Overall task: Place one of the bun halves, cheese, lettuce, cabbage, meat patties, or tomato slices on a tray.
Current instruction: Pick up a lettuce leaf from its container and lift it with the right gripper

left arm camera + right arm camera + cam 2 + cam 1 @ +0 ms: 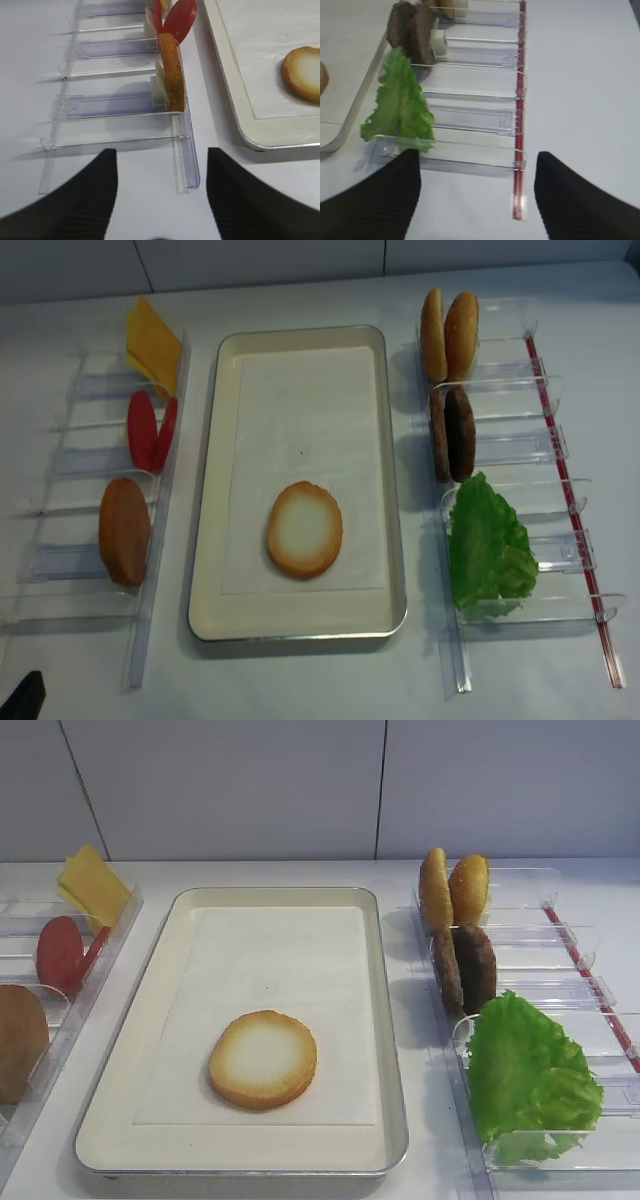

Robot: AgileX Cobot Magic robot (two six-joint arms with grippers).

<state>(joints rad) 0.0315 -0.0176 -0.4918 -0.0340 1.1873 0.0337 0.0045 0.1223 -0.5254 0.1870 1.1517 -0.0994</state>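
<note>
Landmark: large rectangular cream tray w/ shiny metal rim & white paper liner (390, 1050); all places given rel. to it.

On its liner, toward the near end, lies one round golden-brown bun half (263, 1058), pale toasted face up. So one item is placed; judged next pick is something to stack on it.

Right of the tray, clear plastic divider rack (560, 935) holds, far to near: two more buns on edge (452, 888), two dark brown rough meat patties (464, 966) on edge, then the frilly bright green lettuce leaf (525, 1075) leaning in the nearest slots. Left of tray, another clear rack: thin yellow cheese square (92, 883) farthest, red tomato slices (62, 952), a brown bun crown (18, 1038) nearest.

Right gripper (475, 195): black fingers spread wide, nothing between them, hanging just short of the rack's near end, lettuce ahead & to its left in wrist view. Left gripper (161, 187): also spread, empty, near end of left rack.

To do it well, IMO: if lettuce is the pick, shift toward the tray side, come down over the leaf's top edge, pinch both layers lightly, lift straight up to clear the dividers. The leaf is floppy, so it could snag or fold.
</note>
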